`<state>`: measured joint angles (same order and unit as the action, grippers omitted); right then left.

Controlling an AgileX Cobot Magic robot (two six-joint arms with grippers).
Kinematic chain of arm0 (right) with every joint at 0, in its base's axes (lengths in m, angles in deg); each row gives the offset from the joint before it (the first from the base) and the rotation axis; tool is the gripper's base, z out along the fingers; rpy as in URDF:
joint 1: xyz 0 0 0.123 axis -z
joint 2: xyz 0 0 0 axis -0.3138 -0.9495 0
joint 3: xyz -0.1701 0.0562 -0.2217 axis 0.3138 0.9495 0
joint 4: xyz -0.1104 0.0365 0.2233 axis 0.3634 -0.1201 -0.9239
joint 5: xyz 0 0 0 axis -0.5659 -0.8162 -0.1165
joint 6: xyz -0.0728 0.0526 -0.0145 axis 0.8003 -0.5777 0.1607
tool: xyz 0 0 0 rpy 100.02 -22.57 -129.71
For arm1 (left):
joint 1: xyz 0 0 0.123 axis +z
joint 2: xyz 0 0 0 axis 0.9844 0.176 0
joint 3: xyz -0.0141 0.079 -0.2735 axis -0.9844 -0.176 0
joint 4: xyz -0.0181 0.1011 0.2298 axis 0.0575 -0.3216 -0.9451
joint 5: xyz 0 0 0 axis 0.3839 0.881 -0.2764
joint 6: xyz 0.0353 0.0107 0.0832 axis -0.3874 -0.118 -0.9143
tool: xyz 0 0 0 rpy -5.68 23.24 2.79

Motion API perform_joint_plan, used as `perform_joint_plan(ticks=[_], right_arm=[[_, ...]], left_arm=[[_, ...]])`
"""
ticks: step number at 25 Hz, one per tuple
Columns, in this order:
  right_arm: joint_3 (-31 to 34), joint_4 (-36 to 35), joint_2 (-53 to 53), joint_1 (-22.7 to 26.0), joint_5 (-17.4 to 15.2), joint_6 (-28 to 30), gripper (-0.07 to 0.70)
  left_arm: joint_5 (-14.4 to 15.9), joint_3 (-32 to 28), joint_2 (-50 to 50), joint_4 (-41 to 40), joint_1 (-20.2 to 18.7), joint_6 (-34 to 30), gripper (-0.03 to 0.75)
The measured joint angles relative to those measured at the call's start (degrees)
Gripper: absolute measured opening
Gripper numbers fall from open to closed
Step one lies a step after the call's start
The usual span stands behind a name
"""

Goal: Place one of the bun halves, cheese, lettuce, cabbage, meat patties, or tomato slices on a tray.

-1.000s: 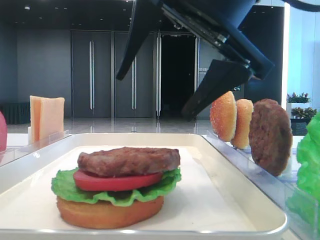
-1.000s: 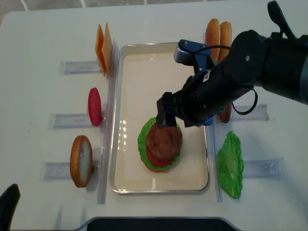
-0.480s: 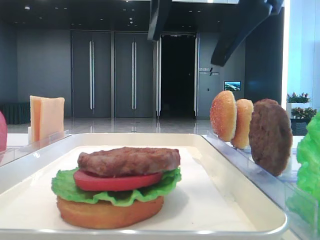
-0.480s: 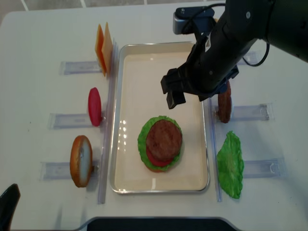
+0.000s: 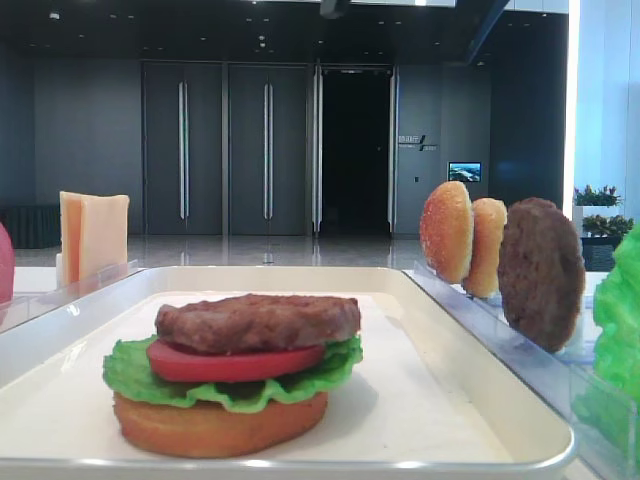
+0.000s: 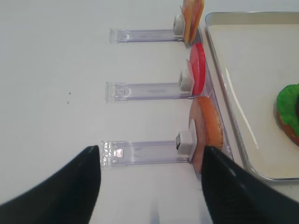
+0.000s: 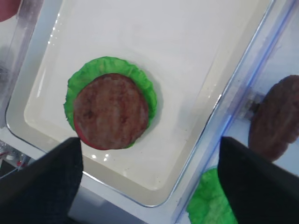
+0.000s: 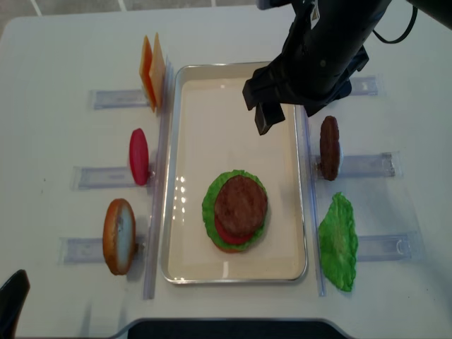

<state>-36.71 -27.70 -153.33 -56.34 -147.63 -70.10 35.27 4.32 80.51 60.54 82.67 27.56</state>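
- Low side view: tray (image 5: 480,425) carries one stack, bottom to top: bun half (image 5: 215,425), lettuce leaf (image 5: 130,375), tomato slice (image 5: 230,362), meat patty (image 5: 258,320). Patty lies flat and level on top. Judged status: four layers placed; cheese and a top bun not yet on the stack. Spare stock to the right, upright in a clear rack (image 5: 500,345): two bun halves (image 5: 447,232), one spare patty (image 5: 540,272). Cheese slices (image 5: 93,233) upright at far left. Only parts of the right gripper at the top edge in this view.
- Right wrist view: looks down on the stack; patty (image 7: 111,112) sits centred on the green leaf, a red edge showing at its lower rim. Both dark fingers (image 7: 42,179) stand wide apart at the frame's lower corners, with nothing between them. Spare patty at the right edge, outside the tray rim.
- Left wrist view: left-side racks only — cheese, a spare tomato slice (image 6: 198,70), one bun half (image 6: 209,133), each upright just beside the tray. Left fingers (image 6: 56,191) spread, empty, over bare bench (image 6: 51,84).
- Overhead view: whole layout at once. Right gripper (image 8: 265,106) released and empty, above the tray's far end, well apart from the stack. Loose second lettuce leaf (image 8: 337,241) lies right of the tray. Only a sliver of the left arm shows at the bottom-left corner.
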Motion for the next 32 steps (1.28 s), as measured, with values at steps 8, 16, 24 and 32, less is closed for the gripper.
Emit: perform_joint_plan(ticks=[8, 16, 24, 32], right_arm=[[-0.31, 1.78, 0.0, 5.94, -0.12, 0.33, 0.582], [-0.31, 2.58, 0.0, 22.82, -0.12, 6.4, 0.577], [-0.31, 3.41, 0.0, 36.25, -0.12, 11.36, 0.575], [0.56, 4.22, 1.79, 39.15, -0.12, 13.77, 0.566]], left_arm=[[0.0, 0.0, 0.0, 0.05, 0.0, 0.0, 0.517], [0.0, 0.0, 0.0, 0.16, 0.0, 0.0, 0.517], [0.0, 0.0, 0.0, 0.2, 0.0, 0.0, 0.517], [0.0, 0.0, 0.0, 0.2, 0.0, 0.0, 0.517]])
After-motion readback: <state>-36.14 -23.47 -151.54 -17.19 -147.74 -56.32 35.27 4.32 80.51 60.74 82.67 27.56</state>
